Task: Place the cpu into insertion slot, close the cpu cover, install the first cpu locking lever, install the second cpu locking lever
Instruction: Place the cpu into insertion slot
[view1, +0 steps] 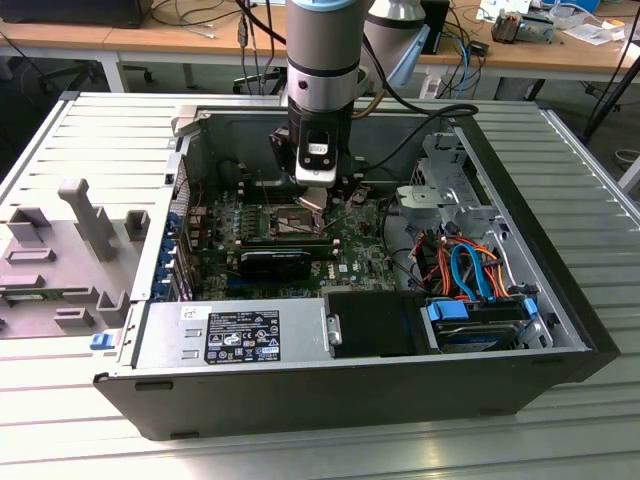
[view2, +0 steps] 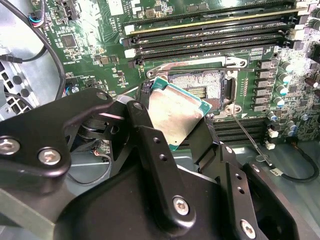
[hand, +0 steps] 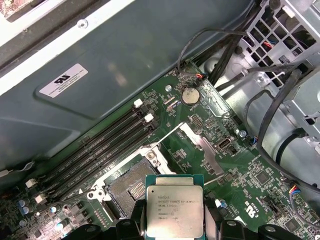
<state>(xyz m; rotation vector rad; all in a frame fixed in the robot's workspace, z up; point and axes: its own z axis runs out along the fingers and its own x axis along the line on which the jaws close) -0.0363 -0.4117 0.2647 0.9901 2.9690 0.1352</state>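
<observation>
My gripper (view2: 175, 122) is shut on the cpu (view2: 176, 111), a flat square chip with a dull silver top and a green rim. Black fingers (view2: 150, 145) clamp two of its opposite edges. The chip hangs tilted just above and beside the insertion slot (view2: 202, 86), which lies bare with its dark centre showing. In the first wrist view the cpu (hand: 175, 212) sits close to the insertion slot (hand: 127, 190), and the cpu cover (hand: 204, 149) is swung open. From the exterior view, the gripper (view1: 315, 200) hovers over the green motherboard (view1: 350, 250).
A thin locking lever (view2: 250, 140) sticks up beside the socket. Long black memory slots (view2: 210, 30) run along one side of it. The open computer case (view1: 540, 330) walls in the board, with cables and drive cages (view1: 470, 270) at the exterior view's right.
</observation>
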